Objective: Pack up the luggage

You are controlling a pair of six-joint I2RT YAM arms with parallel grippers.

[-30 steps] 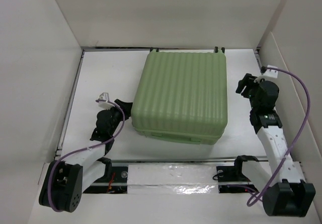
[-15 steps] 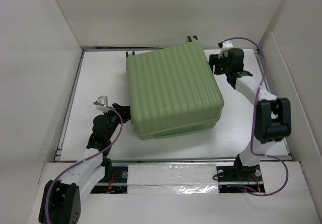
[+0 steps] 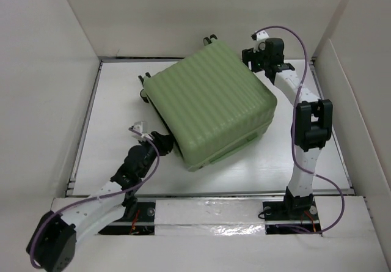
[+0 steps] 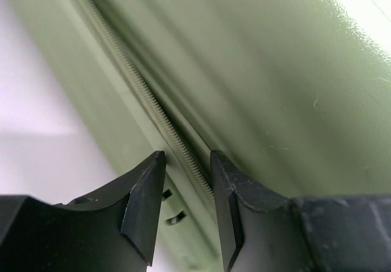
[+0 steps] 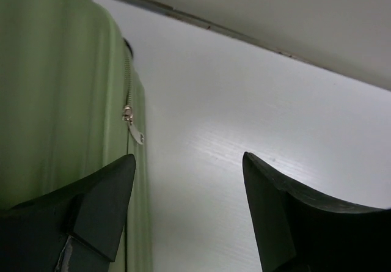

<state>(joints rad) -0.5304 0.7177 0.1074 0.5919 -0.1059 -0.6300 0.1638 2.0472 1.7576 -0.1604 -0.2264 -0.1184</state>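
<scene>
Luggage [image 3: 211, 104], a light green hard-shell suitcase, is lying shut and skewed on the white surface [image 3: 116, 101]. It is being judged stiff, bulky and slick along its ribbed shell, so pinching the smooth faces is being ruled out in favour of the seam and its small metal parts. The left tool [image 4: 187, 162] is standing narrowly open astride the zipper track [image 4: 140, 88] at the near-left corner with nothing clamped, while the right tool [image 5: 188, 159] is gaping wide and empty at the far-right corner, near the zipper pull [image 5: 133, 128], which is being judged the likeliest hold for opening.
</scene>
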